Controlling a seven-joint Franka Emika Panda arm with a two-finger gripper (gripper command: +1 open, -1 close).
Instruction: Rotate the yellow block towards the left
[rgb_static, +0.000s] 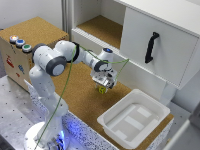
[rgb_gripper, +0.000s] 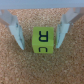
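Note:
The yellow block (rgb_gripper: 42, 41) is a small cube with dark letter marks on its faces. It sits on the cork tabletop (rgb_gripper: 42, 70). In the exterior view the block (rgb_static: 102, 90) shows just under the hand, near the middle of the cork surface. My gripper (rgb_gripper: 40, 46) is low over the block with one finger on each side. The jaws are open: a narrow strip of cork shows between each finger and the block. One finger (rgb_gripper: 17, 32) stands a little farther from the block than the other. In the exterior view the gripper (rgb_static: 103, 86) points straight down.
A white plastic tray (rgb_static: 150, 102) stands at the exterior view's right of the block. A white cabinet with a black handle (rgb_static: 151, 47) and an open cork-lined shelf (rgb_static: 102, 27) stand behind. A wooden box with coloured buttons (rgb_static: 20, 42) is at the exterior view's left.

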